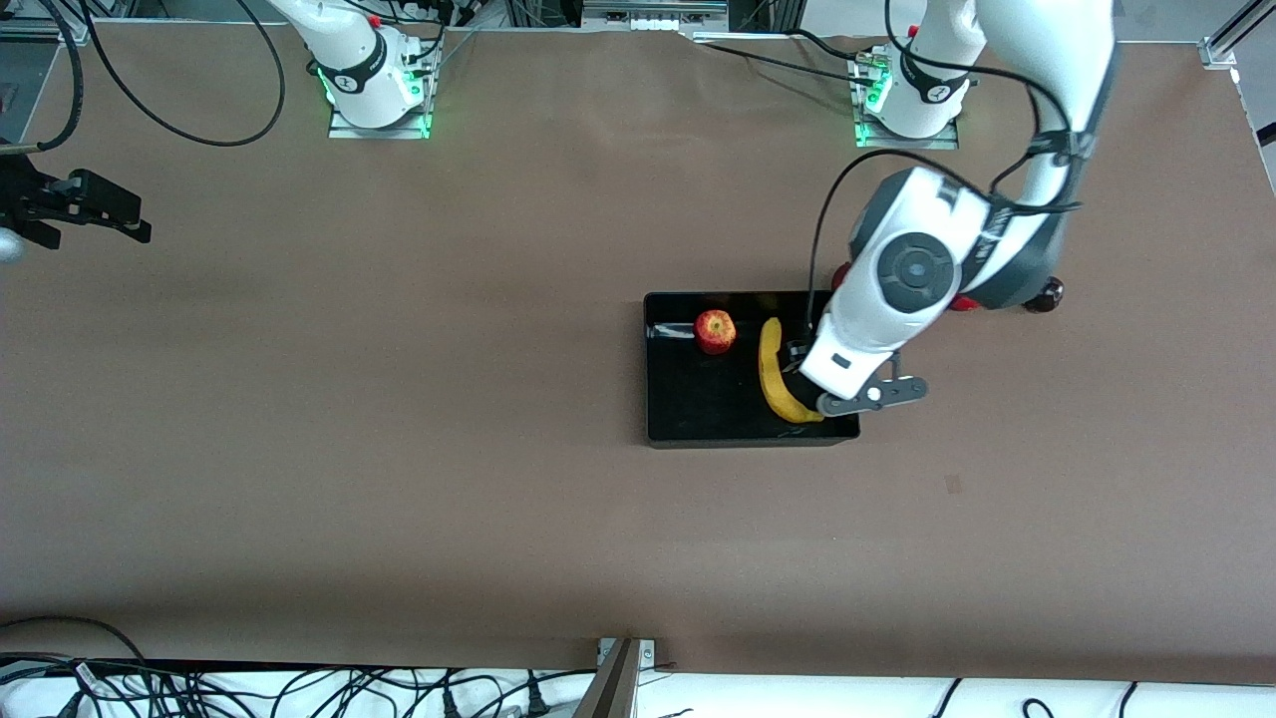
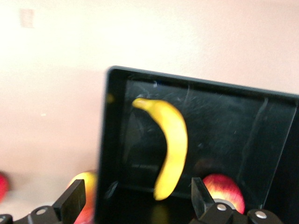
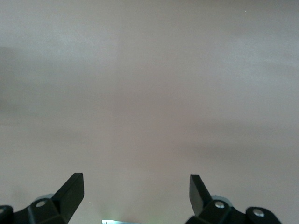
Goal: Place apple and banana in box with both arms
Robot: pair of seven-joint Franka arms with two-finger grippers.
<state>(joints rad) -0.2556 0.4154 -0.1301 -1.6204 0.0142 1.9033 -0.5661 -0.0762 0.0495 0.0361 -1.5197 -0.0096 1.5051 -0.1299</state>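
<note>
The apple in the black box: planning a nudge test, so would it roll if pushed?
Probably: the apple is round and stands free on the box's glossy floor, apart from the banana. The low walls would likely stop it.

left end effector [image 2: 135,198] spread, right end effector [image 3: 135,191] spread

Brown counter [image 1: 399,449] seen bare over most of its surface. Small dark round fruit [image 1: 1045,295] lies toward the left arm's end. Tangled black cables [image 1: 299,688] run along the counter's near edge.
</note>
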